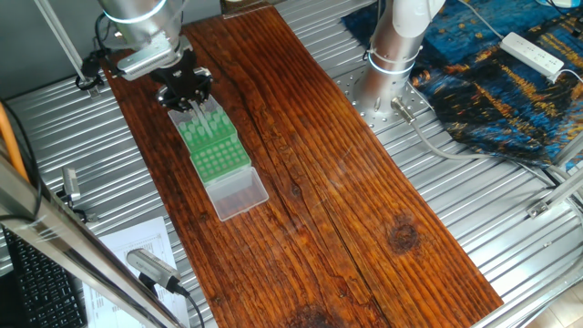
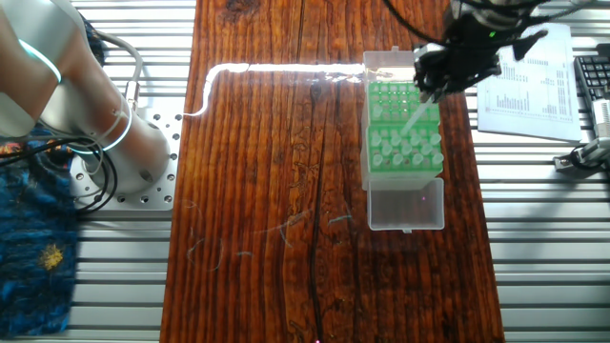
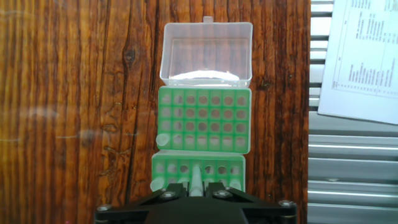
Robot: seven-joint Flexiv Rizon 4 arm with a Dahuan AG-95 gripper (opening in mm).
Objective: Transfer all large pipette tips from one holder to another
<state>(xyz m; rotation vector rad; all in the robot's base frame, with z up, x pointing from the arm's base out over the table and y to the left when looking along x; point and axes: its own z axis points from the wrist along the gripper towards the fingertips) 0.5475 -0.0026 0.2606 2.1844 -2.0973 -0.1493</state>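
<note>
Wooden table (image 1: pixel 364 173) carrying two green tip boxes set end to end, each with a clear hinged lid (image 3: pixel 206 53) lying open flat at its outer end. One Flexiv arm reaches over the boxes; the base (image 1: pixel 392 55) of a second arm stands on the ribbed metal surface beside the wood.

The far rack (image 3: pixel 205 119) shows a grid of round holes, four rows of seven columns in the hand view; nearly all read as empty sockets, and one whitish round top sits at its lower left corner. The near rack (image 3: pixel 198 169) is only partly in frame, so its holes cannot be counted. In the other fixed view the large pipette tips (image 2: pixel 405 145) appear as pale round tops clustered in the half of the green area nearer the near rack's open lid; their exact number cannot be told at this resolution.

The hand (image 3: pixel 194 186) hangs over the near rack, its black body filling the bottom edge of the hand view. One translucent tip (image 3: pixel 195 177) stands between the fingers, pointing along them toward the rack below; the fingers appear closed against it, with little gap showing. In one fixed view the same hand (image 1: pixel 193 98) sits at the end of the box where the near rack's open lid lies, whitish tips (image 1: pixel 208 126) directly beneath it.

A printed paper sheet (image 3: pixel 360 56) lies beside the table.
</note>
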